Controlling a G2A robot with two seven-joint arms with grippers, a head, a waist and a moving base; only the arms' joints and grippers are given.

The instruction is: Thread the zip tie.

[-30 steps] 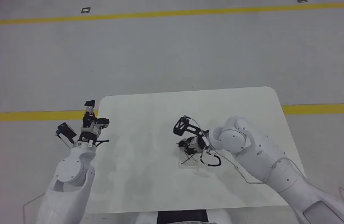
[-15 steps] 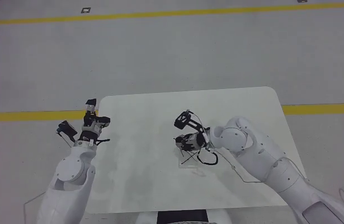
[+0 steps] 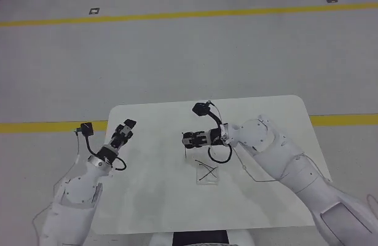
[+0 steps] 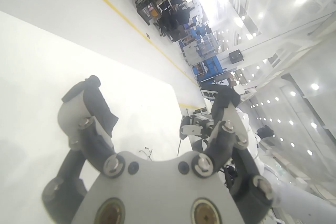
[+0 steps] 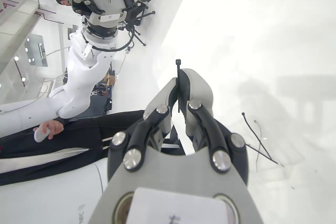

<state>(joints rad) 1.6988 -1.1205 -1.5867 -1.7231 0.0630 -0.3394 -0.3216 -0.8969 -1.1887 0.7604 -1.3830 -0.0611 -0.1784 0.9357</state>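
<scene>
My right gripper (image 5: 183, 77) is clamped on a black zip tie (image 5: 178, 70), with the strap pinched flat between the two pads. The tie's square head sticks out just past my fingertips (image 5: 195, 75), and the rest of the strap runs back between the fingers toward my wrist. From the left wrist view the same tie (image 4: 179, 143) hangs as a thin line below that gripper (image 4: 189, 128).

Below my right gripper (image 3: 186, 140), and a little back toward my forearm, a few loose zip ties (image 5: 256, 135) lie crossed over one another on the table (image 3: 268, 117). They rest on a clear flat tray (image 3: 214, 180), apart from my fingers. How many ties there are I cannot tell, since they overlap.

Well apart from the right gripper, out on its far side, my left gripper (image 4: 160, 89) has its fingers spread wide with nothing between them. It hangs above the table near the left edge (image 3: 125, 131), and its fingertips point toward the far edge of the table, slanting right.

Beyond the left gripper, off the table, a yellow floor line (image 3: 41, 126) runs across the pale floor.
</scene>
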